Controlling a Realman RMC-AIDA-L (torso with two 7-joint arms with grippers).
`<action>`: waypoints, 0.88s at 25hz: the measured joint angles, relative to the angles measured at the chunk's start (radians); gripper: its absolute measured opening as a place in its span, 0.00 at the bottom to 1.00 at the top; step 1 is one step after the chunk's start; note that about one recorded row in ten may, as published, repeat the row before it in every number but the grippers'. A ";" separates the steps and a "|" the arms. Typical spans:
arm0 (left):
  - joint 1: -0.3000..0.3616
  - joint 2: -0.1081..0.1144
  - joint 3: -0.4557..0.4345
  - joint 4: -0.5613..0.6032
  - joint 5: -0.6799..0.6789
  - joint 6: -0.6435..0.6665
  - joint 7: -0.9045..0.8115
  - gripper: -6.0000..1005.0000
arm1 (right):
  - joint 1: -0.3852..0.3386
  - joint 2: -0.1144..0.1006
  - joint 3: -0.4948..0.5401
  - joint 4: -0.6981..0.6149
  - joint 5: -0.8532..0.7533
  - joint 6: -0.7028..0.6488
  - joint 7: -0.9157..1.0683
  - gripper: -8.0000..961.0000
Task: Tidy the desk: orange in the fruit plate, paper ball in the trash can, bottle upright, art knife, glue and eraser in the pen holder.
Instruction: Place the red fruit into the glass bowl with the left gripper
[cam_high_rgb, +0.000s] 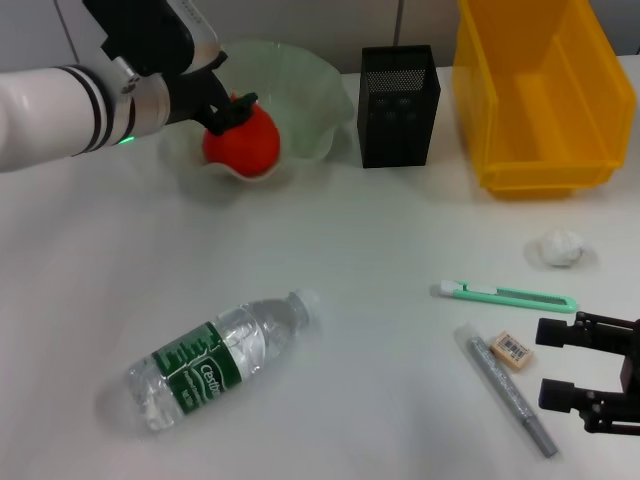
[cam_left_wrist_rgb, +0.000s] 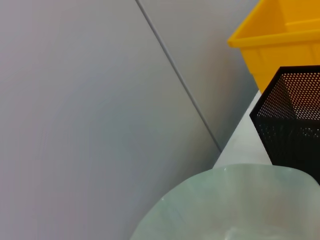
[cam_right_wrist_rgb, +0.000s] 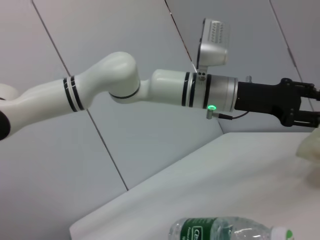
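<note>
The orange (cam_high_rgb: 243, 141) sits in the fruit plate (cam_high_rgb: 320, 80) at eleven o'clock on the surface; the left gripper (cam_high_rgb: 228, 110) is opening at its top. We judge it firm, smooth, best held across its middle.

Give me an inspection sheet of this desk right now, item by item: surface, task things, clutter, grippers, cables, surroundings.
Surface: white table, no spills seen.
Orange: at the front rim of the fruit plate, the left gripper opening at its top.
Bottle: lying on its side, cap on.
Paper ball: on the table in front of the trash can.
Art knife, eraser and grey glue stick: on the table, outside the pen holder.
Clutter: nothing seen.
Right gripper: open, raised beside the eraser, touching nothing.
Cables: thin lead at the left wrist.
Surroundings: grey panelled wall.
</note>
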 joint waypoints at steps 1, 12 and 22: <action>0.007 0.000 0.000 0.011 -0.001 0.002 -0.001 0.52 | 0.000 -0.001 0.001 -0.003 -0.001 0.001 0.006 0.80; 0.112 0.008 -0.014 0.268 -0.003 0.264 -0.116 0.58 | 0.023 -0.026 0.012 -0.275 -0.027 -0.028 0.313 0.80; 0.216 0.008 -0.017 0.389 -0.047 0.301 -0.180 0.57 | 0.219 -0.121 0.008 -0.444 -0.279 -0.077 0.740 0.80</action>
